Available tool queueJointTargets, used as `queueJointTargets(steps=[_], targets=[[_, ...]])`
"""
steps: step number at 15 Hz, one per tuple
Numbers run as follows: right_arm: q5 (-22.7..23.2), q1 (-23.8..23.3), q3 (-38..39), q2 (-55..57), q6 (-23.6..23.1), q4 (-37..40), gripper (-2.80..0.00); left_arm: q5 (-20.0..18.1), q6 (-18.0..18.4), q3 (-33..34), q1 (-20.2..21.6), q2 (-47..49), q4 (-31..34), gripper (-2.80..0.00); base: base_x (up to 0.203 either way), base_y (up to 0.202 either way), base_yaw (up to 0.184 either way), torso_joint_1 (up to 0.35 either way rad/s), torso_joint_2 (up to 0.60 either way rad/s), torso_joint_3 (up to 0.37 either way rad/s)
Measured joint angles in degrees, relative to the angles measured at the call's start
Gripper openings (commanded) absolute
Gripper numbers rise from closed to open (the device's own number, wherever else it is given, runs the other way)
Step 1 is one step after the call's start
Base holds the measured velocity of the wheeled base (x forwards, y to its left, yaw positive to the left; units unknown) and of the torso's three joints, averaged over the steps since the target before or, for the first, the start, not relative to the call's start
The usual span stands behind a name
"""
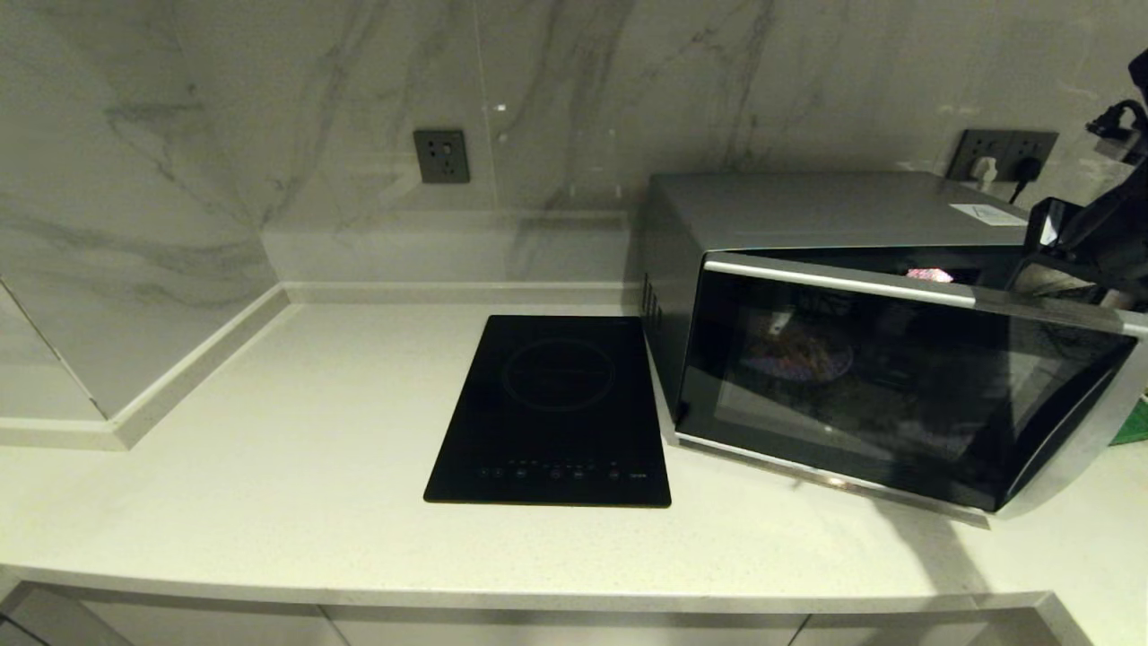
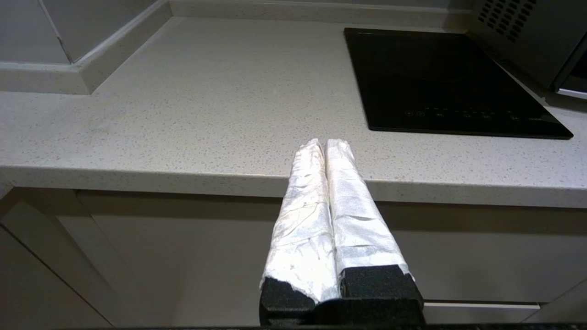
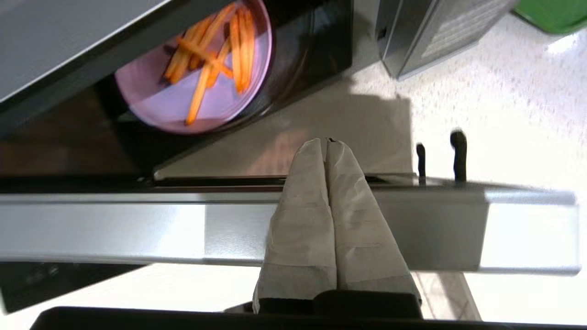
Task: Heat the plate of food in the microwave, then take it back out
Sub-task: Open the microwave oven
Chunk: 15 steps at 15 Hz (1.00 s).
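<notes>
Pale speckled countertop (image 2: 183, 105) is seen beneath the left gripper (image 2: 325, 144), parked at its front edge with fingers pressed together, empty. Farther on, the right gripper (image 3: 326, 144), likewise clenched on nothing, is held over the microwave (image 1: 807, 215) door's top edge. Behind the part-open door, the plate of food (image 3: 197, 87) sits inside the cavity.
</notes>
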Motion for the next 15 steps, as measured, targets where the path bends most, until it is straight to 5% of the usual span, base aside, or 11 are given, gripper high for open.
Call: queueJointTargets(steps=[9,15], targets=[[-0.1,0.0,2.2,-4.5,1.7,3.1,-2.80,0.0,0.0,0.0,0.0,0.0,0.0,-2.80,0.000,0.000,0.000,0.000,0.00,0.000],[0.4,0.2,7.6,-4.7,-1.1,3.0,-2.80,0.0,0.1,0.0,0.0,0.0,0.0,-2.80,0.000,0.000,0.000,0.000,0.00,0.000]])
